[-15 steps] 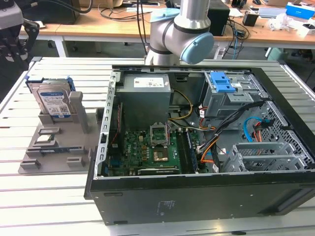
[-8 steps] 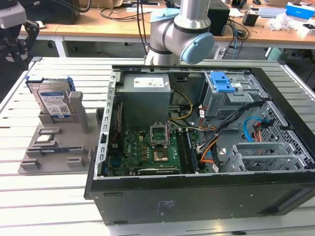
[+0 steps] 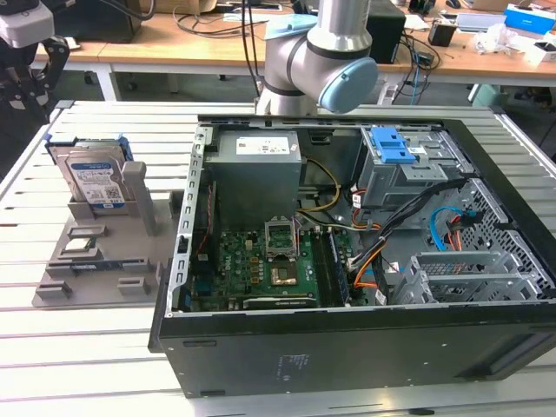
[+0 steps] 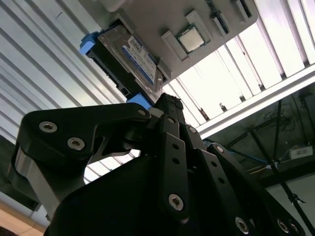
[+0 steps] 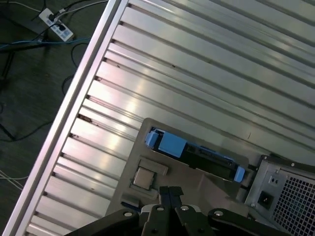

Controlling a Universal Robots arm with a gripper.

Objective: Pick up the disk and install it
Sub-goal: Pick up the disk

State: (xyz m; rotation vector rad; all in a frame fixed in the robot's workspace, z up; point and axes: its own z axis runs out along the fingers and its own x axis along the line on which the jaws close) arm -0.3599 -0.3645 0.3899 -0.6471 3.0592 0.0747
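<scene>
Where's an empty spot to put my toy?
The silver slatted table is bare nearer the exterior camera than the grey plastic holder tray, beside the open black computer case. Inside the case, cables crowd the space.

The arm holds its tool aloft, fingers apparently pressed together, empty.

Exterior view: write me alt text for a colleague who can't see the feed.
The disk stands on edge in a grey holder on the slatted table, at the exterior view's left, outside the open computer case. The robot arm rises behind the case.
</scene>
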